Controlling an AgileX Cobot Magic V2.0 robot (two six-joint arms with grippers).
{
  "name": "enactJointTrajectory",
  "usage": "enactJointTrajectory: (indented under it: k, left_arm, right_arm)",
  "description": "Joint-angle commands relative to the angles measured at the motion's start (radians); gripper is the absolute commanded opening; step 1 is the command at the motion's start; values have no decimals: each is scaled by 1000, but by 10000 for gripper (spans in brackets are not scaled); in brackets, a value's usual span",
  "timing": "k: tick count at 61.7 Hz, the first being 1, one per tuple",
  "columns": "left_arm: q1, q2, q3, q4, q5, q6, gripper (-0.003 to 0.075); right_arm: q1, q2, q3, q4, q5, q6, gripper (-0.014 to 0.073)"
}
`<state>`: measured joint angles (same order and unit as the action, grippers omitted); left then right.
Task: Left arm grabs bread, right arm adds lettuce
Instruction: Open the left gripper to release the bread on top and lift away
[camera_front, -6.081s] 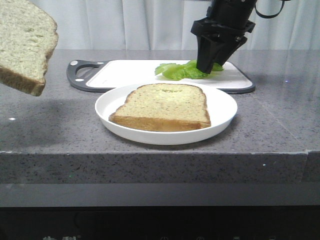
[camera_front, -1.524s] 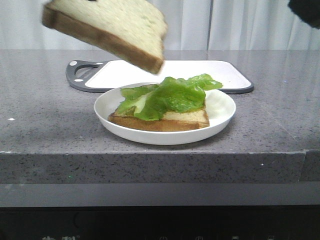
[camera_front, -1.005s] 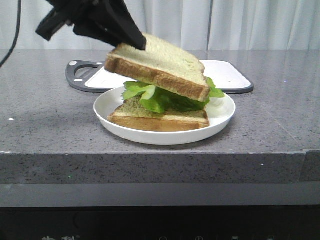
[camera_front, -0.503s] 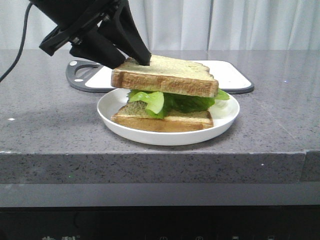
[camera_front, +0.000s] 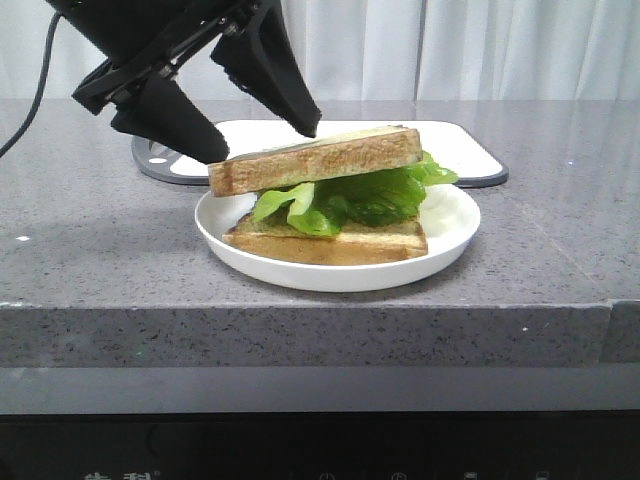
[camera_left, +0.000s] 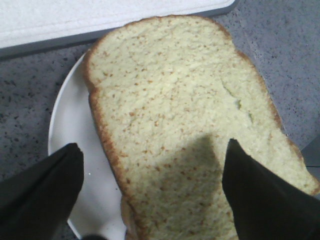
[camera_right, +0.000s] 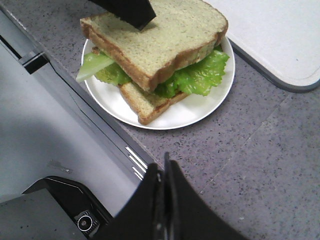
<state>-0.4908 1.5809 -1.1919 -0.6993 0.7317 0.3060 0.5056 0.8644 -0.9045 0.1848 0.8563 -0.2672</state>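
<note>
Green lettuce (camera_front: 345, 195) between two bread slices (camera_front: 315, 160) – left fingers (camera_front: 175, 115) released, right fingers (camera_right: 162, 200) clenched

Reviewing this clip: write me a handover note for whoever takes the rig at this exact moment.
Left hand: open, fingers astride the top bread slice, which rests tilted on the lettuce.
Right hand: shut, empty, off to the side of the plate.
Done: lettuce lies on the bottom slice; top slice placed.
Left: lift the left hand clear; the top slice sits askew, perhaps straighten it.
</note>
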Motion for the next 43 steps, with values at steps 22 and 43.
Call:
enactJointTrajectory:
  k: [22,43]
  left_arm:
    - [4,-245,11,46,-40,-3,522]
    - [4,-467,160,64,-87,-3,25]
  right_arm:
    - [1,-11,-25,14,-62,-1,-58]
    - [1,-11,-25,14,-60,-1,-58]
